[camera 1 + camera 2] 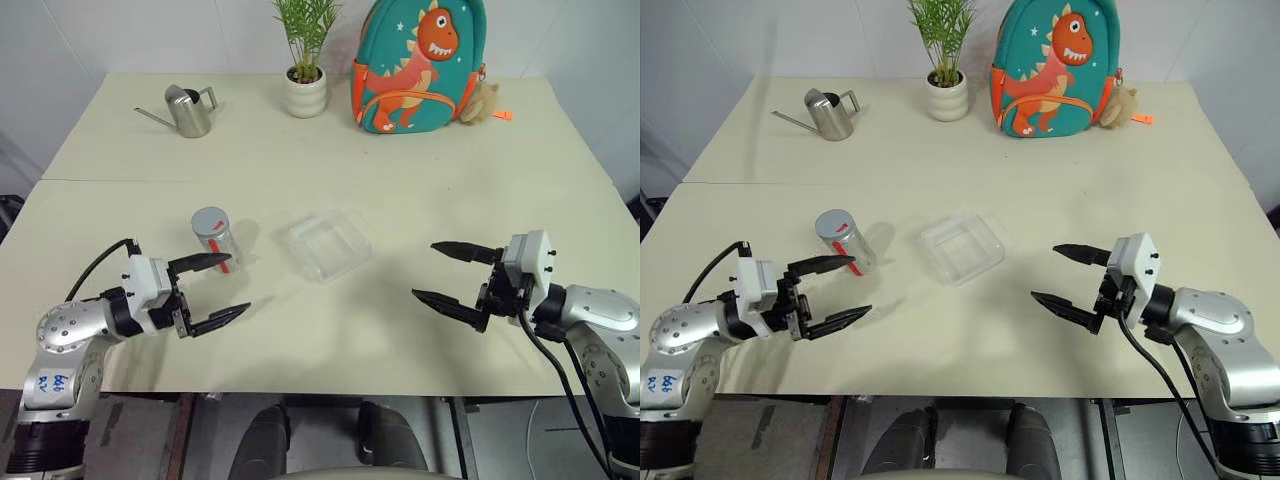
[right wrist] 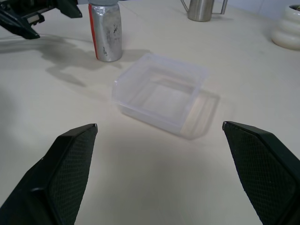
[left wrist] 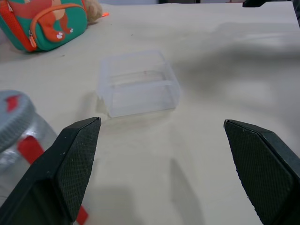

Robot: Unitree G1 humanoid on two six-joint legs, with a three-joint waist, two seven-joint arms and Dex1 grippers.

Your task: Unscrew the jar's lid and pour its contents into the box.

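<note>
Jar (image 1: 214, 238) stands capped on the desk (image 1: 400, 180), box (image 1: 327, 245) just beside it. Both grippers, left (image 1: 220, 289) and right (image 1: 447, 272), hover spread wide, empty. Watering can (image 1: 186, 110), potted plant (image 1: 305, 60), dinosaur backpack (image 1: 418, 65) sit way back.

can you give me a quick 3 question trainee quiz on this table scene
1. True or false: the lid is on the jar.
2. Which gripper is nearer the jar? A) left gripper B) right gripper
3. What stands between the watering can and the backpack?

Key:
1. True
2. A; both grippers' jaws are open and hold nothing
3. The potted plant
</note>
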